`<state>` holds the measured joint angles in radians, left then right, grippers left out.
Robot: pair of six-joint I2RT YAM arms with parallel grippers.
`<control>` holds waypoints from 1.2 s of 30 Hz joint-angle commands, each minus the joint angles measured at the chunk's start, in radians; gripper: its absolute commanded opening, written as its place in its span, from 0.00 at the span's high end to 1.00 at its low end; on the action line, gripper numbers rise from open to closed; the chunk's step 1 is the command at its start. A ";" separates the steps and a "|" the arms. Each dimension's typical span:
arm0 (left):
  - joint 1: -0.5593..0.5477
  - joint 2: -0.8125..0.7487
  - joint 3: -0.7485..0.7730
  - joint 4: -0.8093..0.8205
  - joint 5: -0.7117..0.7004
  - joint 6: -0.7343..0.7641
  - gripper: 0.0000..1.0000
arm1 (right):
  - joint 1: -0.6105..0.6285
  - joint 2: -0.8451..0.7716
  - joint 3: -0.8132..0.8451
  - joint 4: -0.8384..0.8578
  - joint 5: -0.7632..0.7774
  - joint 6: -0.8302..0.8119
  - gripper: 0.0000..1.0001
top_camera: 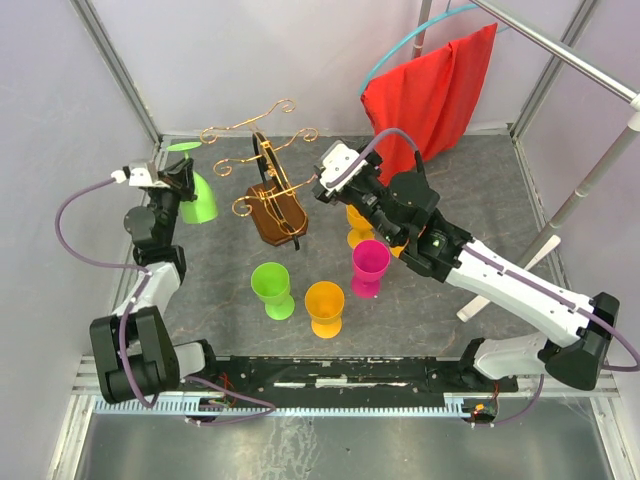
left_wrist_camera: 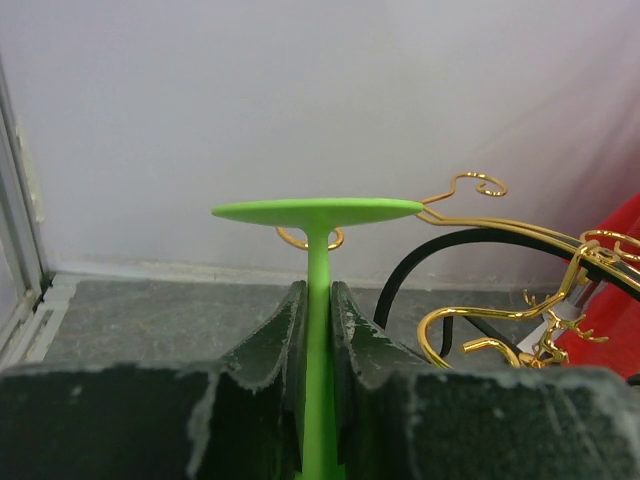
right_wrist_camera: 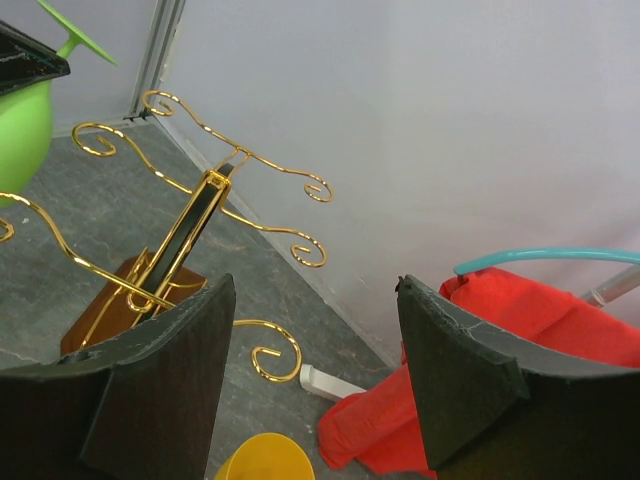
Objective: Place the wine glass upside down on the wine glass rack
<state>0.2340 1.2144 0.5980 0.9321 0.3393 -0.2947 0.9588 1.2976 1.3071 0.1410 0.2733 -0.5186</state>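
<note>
My left gripper [top_camera: 176, 170] is shut on the stem of a light green wine glass [top_camera: 197, 198], held upside down with its round foot up. In the left wrist view the stem [left_wrist_camera: 318, 330] runs between my fingers and the foot [left_wrist_camera: 318, 211] sits level with the rack's gold scrolls. The wine glass rack [top_camera: 272, 205] has a dark brown wooden base, an upright post and gold wire arms [left_wrist_camera: 500, 225], just right of the glass. My right gripper [top_camera: 322, 180] is open and empty beside the rack's right arms [right_wrist_camera: 290, 240].
A green glass [top_camera: 271, 288], an orange glass [top_camera: 325, 306], a pink glass [top_camera: 370, 266] and a yellow glass [top_camera: 358, 228] stand upright in front of the rack. A red cloth [top_camera: 435, 85] hangs at the back right. A metal frame pole [top_camera: 560, 215] slants at the right.
</note>
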 commanded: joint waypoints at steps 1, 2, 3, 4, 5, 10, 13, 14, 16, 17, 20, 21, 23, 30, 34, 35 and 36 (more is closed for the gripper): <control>0.002 0.053 -0.042 0.428 0.029 -0.039 0.97 | -0.011 -0.001 -0.010 0.040 0.009 -0.014 0.26; 0.003 0.069 -0.053 0.466 0.019 -0.047 0.97 | -0.011 0.002 -0.013 0.043 0.009 -0.017 0.26; 0.002 0.085 -0.060 0.497 0.019 -0.053 0.97 | -0.013 0.003 -0.016 0.044 0.009 -0.017 0.26; 0.001 0.100 -0.064 0.525 0.025 -0.058 0.97 | -0.014 0.007 -0.016 0.043 0.009 -0.018 0.26; -0.001 0.120 -0.067 0.545 0.040 -0.061 0.97 | -0.014 0.010 -0.016 0.043 0.009 -0.018 0.26; -0.015 0.214 -0.066 0.639 0.084 -0.071 0.97 | -0.016 0.023 -0.016 0.053 0.004 -0.024 0.26; -0.024 0.244 -0.063 0.651 0.089 -0.058 0.97 | -0.017 0.033 -0.010 0.055 0.003 -0.029 0.26; -0.028 0.250 -0.061 0.648 0.088 -0.048 0.97 | -0.016 0.037 -0.009 0.054 0.004 -0.029 0.26; -0.032 0.263 -0.052 0.639 0.088 -0.028 0.97 | -0.017 0.041 -0.006 0.054 0.003 -0.033 0.26; -0.034 0.271 -0.048 0.638 0.089 -0.022 0.97 | -0.017 0.045 -0.004 0.055 0.003 -0.035 0.26; -0.039 0.303 -0.030 0.639 0.098 -0.013 0.97 | -0.017 0.054 -0.001 0.057 0.003 -0.042 0.26; -0.042 0.317 -0.024 0.640 0.103 -0.012 0.97 | -0.016 0.058 0.002 0.057 0.003 -0.045 0.26; -0.047 0.341 -0.012 0.644 0.109 -0.006 0.97 | -0.018 0.066 0.006 0.058 0.003 -0.050 0.26; -0.089 0.420 0.030 0.663 0.091 0.040 0.97 | -0.020 0.095 0.019 0.058 0.016 -0.071 0.25; -0.109 0.468 0.065 0.687 0.072 0.059 0.97 | -0.023 0.104 0.030 0.058 0.018 -0.077 0.25; -0.114 0.480 0.075 0.689 0.070 0.063 0.97 | -0.024 0.105 0.034 0.057 0.018 -0.078 0.25; -0.118 0.492 0.087 0.688 0.065 0.067 0.97 | -0.024 0.106 0.035 0.057 0.017 -0.081 0.25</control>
<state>0.1318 1.6749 0.6197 1.5082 0.4259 -0.2935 0.9401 1.4029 1.2938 0.1505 0.2745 -0.5816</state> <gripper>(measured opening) 0.185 0.748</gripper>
